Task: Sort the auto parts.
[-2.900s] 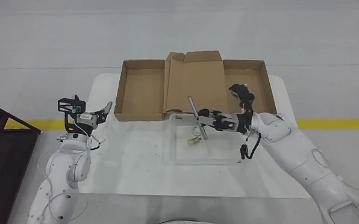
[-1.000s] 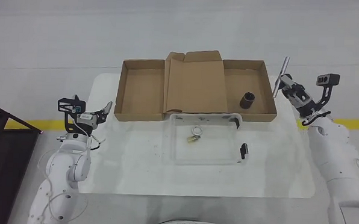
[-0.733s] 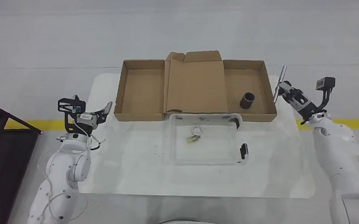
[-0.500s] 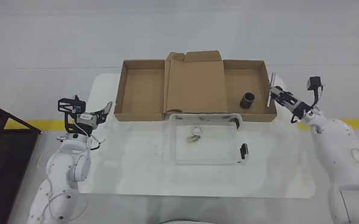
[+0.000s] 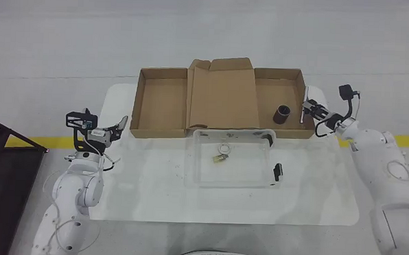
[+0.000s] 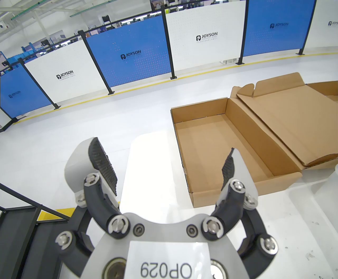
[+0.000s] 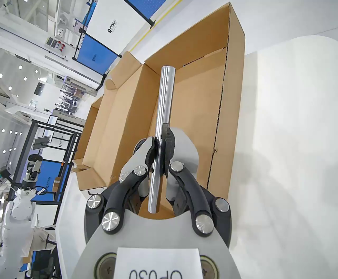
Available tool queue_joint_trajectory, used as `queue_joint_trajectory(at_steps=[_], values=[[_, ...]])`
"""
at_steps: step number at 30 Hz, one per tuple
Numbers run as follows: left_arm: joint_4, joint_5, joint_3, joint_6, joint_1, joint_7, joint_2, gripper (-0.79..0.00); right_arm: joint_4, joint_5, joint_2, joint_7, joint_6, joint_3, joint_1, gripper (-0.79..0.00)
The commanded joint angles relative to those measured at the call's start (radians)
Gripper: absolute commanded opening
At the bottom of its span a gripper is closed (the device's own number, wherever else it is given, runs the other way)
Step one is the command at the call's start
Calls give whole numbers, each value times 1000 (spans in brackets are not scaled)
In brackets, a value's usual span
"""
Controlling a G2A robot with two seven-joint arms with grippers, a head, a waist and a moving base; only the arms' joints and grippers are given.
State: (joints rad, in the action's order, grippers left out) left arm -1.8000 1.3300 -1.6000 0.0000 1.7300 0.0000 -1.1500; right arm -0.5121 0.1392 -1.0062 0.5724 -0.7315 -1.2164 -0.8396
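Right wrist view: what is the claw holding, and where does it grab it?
The right claw is shut on a shiny metal rod, pinching it just past its middle, nearer the wrist end. The left claw is open, holding nothing.

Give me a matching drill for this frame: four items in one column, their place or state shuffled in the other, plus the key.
Items:
1. metal rod
2. dark cylinder
3. small part
4. left pincer

Place or state:
A. lying in the clear tray
B. open, holding nothing
C. clamped in the right pincer
D. on the floor of the cardboard box, right compartment

Pairs: 1-C, 2-D, 3-A, 4-B
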Motion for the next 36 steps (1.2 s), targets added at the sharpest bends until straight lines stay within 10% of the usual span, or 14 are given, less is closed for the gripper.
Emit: queue_joint_trajectory(at_steps=[1, 11, 24, 36], values=[[0, 0, 0, 0, 0, 0, 0, 0, 2, 8, -2, -9, 1, 4, 2, -785], [0, 0, 0, 0, 0, 0, 0, 0, -6, 38, -3, -41, -18, 7, -3, -108], [0, 0, 0, 0, 0, 0, 0, 0, -122, -184, 1, 7, -281, -40, -86, 0], [0, 0, 0, 0, 0, 0, 0, 0, -763, -105, 66, 43, -281, -251, -418, 0]])
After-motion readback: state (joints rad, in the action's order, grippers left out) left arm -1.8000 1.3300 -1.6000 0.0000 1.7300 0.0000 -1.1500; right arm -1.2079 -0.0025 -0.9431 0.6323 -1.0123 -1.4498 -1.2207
